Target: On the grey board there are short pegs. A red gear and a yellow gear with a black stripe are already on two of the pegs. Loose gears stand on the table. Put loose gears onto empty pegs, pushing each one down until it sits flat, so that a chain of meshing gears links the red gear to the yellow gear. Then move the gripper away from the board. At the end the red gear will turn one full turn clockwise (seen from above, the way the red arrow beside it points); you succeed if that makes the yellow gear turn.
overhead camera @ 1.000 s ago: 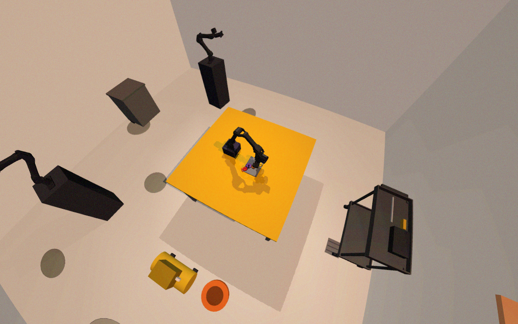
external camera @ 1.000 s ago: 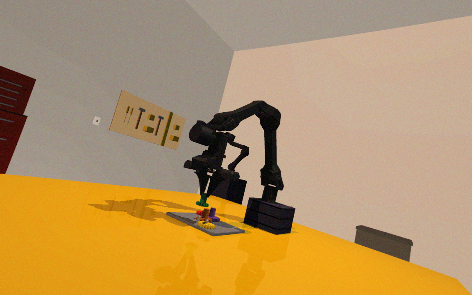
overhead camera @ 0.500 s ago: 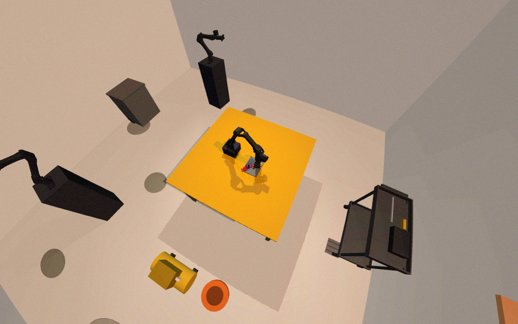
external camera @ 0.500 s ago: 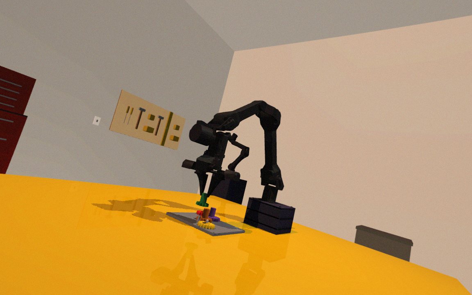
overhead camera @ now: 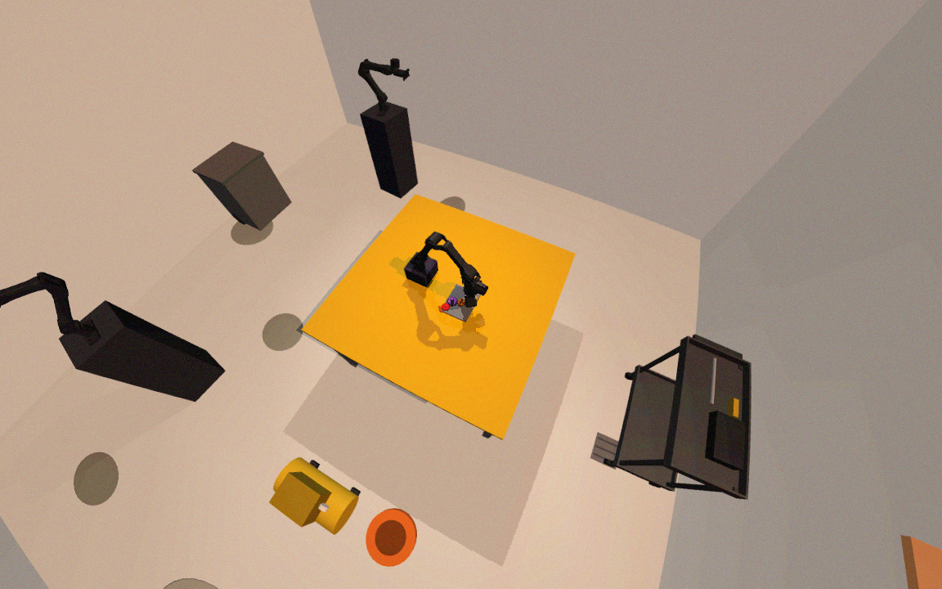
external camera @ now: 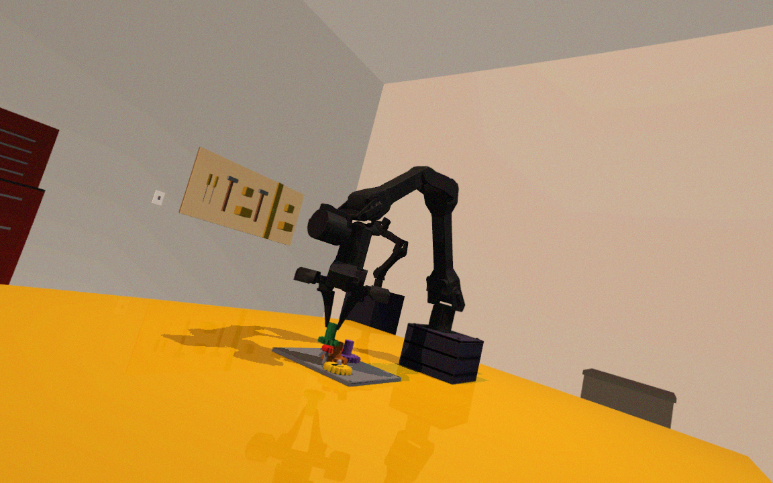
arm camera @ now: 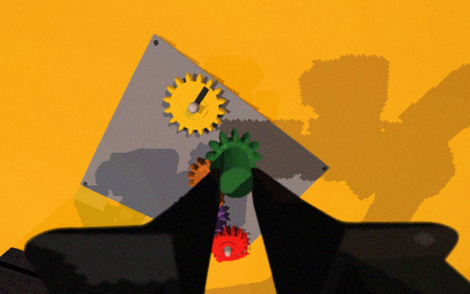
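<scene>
orange gear (external camera: 339,359) (arm camera: 199,173) beside purple gear (external camera: 350,357) (arm camera: 221,220), both placed in the chain

Lighting and image quality, three views

You have warm, moderate light. In the exterior view, the glossy yellow table (overhead camera: 387,307) (external camera: 107,372) (arm camera: 76,49) mirrors the arm (external camera: 442,240) dimly. In the wrist view, jagged-edged shadows cross the grey board (arm camera: 137,102); the near gripper (arm camera: 236,180) looks almost black, its edges soft. You see fine grain. Top: gears too small to read.
</scene>
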Controlling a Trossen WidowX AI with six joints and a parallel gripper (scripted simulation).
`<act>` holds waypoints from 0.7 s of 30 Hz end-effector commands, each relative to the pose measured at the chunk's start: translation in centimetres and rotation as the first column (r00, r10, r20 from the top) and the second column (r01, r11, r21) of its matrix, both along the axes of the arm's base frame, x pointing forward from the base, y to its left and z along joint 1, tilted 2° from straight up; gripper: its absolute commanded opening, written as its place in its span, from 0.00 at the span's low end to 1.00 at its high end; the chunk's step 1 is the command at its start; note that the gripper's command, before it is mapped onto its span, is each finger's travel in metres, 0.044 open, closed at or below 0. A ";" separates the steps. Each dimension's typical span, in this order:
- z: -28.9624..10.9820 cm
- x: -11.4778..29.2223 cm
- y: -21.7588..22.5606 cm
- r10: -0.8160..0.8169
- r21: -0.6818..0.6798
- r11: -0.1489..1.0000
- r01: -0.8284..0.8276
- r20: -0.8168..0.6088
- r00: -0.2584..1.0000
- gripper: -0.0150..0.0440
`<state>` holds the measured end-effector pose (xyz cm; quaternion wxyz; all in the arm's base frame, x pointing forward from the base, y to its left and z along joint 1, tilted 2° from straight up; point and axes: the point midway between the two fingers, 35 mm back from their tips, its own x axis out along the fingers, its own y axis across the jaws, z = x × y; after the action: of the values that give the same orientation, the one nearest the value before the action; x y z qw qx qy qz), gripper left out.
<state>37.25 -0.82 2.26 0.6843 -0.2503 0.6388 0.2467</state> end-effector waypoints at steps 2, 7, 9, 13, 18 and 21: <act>-0.9 -0.2 0.1 0.015 0.004 1.000 -0.015 -0.009 1.000 0.25; -1.5 -0.2 0.1 -0.045 0.008 0.999 0.046 -0.011 0.999 0.25; -1.8 -0.1 0.1 -0.091 0.010 0.996 0.091 -0.012 0.996 0.25; -2.4 -0.1 0.2 -0.199 0.015 0.980 0.199 -0.015 0.980 0.25; -3.2 -0.1 0.2 -0.321 0.021 0.947 0.321 -0.020 0.947 0.25; -3.0 -0.1 0.1 -0.369 0.023 0.929 0.369 -0.022 0.929 0.25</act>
<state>37.81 -0.70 0.05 0.7227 -0.1367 0.6629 0.1398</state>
